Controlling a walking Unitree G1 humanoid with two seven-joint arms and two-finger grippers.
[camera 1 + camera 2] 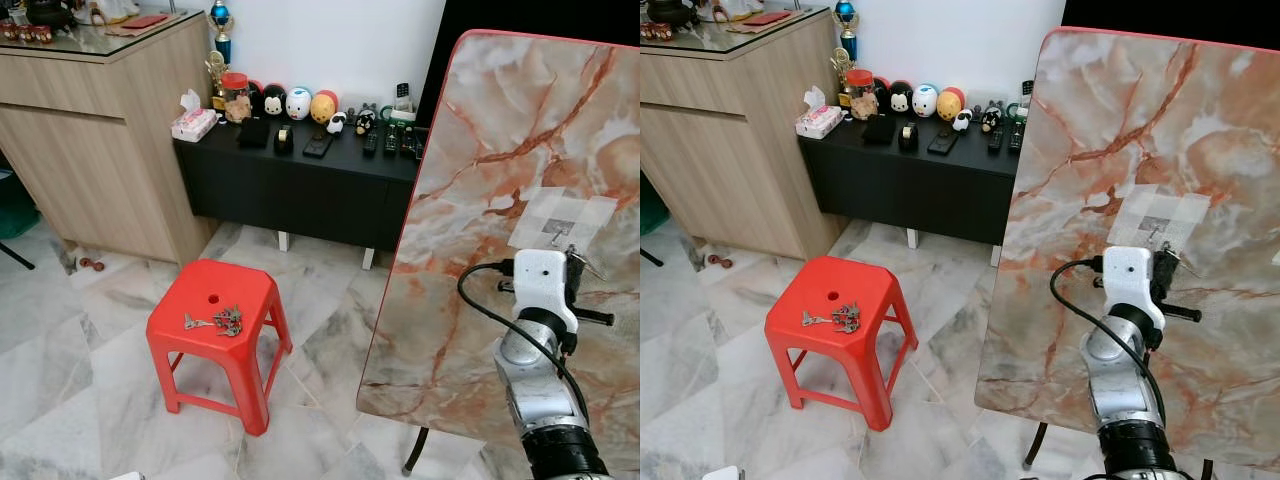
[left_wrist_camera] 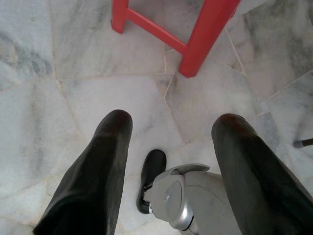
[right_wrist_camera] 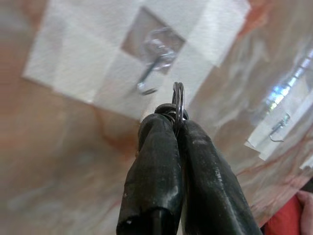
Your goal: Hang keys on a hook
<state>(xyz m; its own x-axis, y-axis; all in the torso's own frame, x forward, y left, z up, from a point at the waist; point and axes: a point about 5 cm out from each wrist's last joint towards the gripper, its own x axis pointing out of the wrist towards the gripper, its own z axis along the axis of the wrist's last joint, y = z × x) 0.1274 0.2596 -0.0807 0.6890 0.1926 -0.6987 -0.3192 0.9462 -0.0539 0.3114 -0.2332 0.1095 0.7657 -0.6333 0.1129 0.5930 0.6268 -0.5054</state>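
Note:
My right gripper (image 3: 168, 120) is raised against the upright marble board (image 1: 480, 150) and is shut on a metal key ring (image 3: 178, 100). The ring stands just below and beside a small clear hook (image 3: 149, 78), taped to the board under a white patch (image 1: 560, 220); ring and hook are slightly apart. A second taped hook (image 3: 279, 129) sits further along the board. Another bunch of keys (image 1: 222, 321) lies on the red stool (image 1: 200, 290). My left gripper (image 2: 173, 122) hangs open above the floor near the stool's legs.
A black low cabinet (image 1: 300, 190) with figurines and remotes stands at the back, beside a wooden counter (image 1: 90, 150). The marble board leans on thin legs at the right. A person's bare skin shows at the board's edge. Marble floor surrounds the stool.

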